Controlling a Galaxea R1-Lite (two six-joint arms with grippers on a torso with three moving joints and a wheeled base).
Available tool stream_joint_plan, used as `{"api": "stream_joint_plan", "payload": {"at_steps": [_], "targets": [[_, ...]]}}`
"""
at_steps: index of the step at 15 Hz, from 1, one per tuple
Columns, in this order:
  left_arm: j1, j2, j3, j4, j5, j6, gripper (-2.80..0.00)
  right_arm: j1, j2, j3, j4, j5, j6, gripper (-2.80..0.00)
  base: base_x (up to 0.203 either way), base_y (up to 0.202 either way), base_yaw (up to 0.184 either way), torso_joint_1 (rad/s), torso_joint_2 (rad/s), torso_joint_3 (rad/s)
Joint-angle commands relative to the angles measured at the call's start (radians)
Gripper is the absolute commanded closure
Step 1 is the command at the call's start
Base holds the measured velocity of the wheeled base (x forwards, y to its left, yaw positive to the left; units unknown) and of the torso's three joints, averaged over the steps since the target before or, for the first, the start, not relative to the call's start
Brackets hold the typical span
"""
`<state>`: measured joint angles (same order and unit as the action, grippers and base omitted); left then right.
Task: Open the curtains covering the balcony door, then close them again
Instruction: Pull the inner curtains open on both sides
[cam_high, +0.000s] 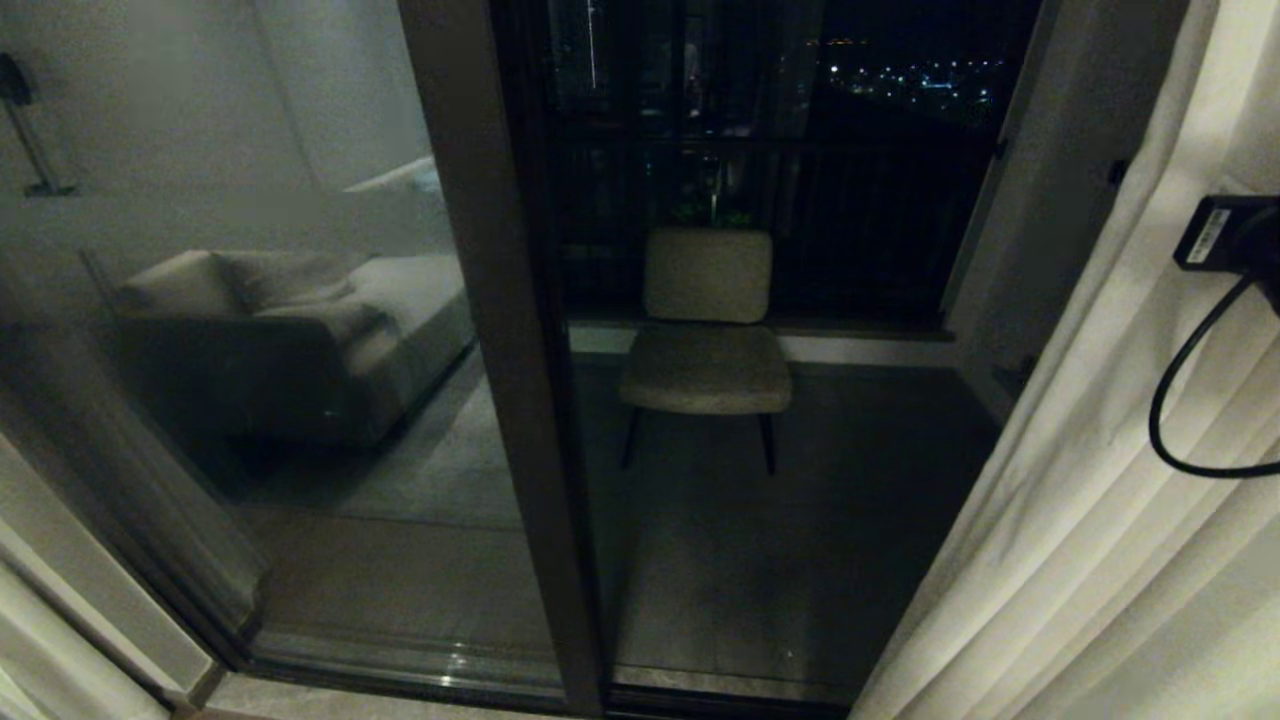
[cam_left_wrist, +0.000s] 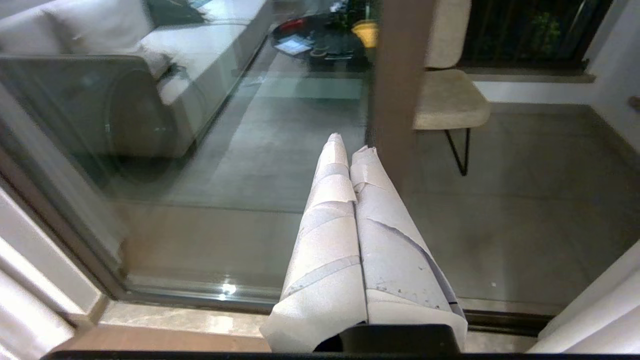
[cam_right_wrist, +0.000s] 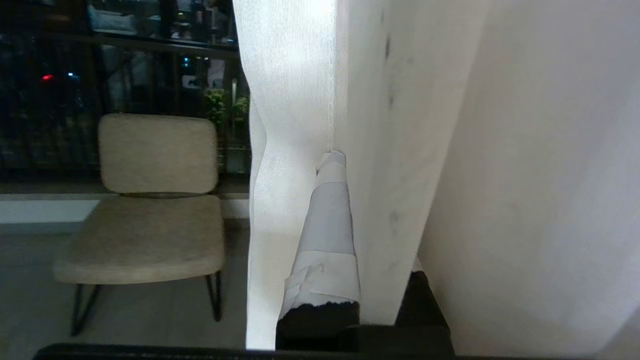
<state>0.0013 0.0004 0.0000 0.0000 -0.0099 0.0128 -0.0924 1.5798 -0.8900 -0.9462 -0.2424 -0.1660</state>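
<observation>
The balcony door (cam_high: 330, 380) stands uncovered, reflective glass on the left side only of a dark brown frame post (cam_high: 500, 350). The right curtain (cam_high: 1100, 520), cream and pleated, hangs bunched at the right; a strip of the left curtain (cam_high: 40, 660) shows at the lower left corner. My right gripper (cam_right_wrist: 340, 156) is shut on a fold of the right curtain (cam_right_wrist: 395, 150): one taped finger (cam_right_wrist: 327, 225) shows and the fabric hides the other. Only that arm's black wrist and cable (cam_high: 1235, 235) appear in the head view. My left gripper (cam_left_wrist: 350, 145) hangs shut and empty, pointing towards the frame post (cam_left_wrist: 395, 75).
Outside on the balcony a beige chair (cam_high: 706, 330) on thin dark legs faces the door, with a railing and city lights behind it. The left pane reflects a sofa (cam_high: 280, 330). The door's floor track (cam_high: 400, 670) runs along the bottom.
</observation>
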Motion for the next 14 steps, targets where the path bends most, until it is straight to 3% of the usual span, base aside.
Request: {"api": "stream_joint_plan", "payload": {"at_steps": [1, 14], "targets": [[0.000, 0.000, 0.000, 0.000, 0.001, 0.000, 0.00, -0.004, -0.001, 0.000, -0.006, -0.001, -0.002, 0.00, 0.000, -0.190, -0.002, 0.002, 0.00, 0.002], [0.000, 0.000, 0.000, 0.000, 0.001, 0.000, 0.00, -0.079, -0.018, 0.040, -0.008, -0.003, -0.007, 0.00, 0.000, -0.192, 0.000, 0.001, 0.00, 0.003]]}}
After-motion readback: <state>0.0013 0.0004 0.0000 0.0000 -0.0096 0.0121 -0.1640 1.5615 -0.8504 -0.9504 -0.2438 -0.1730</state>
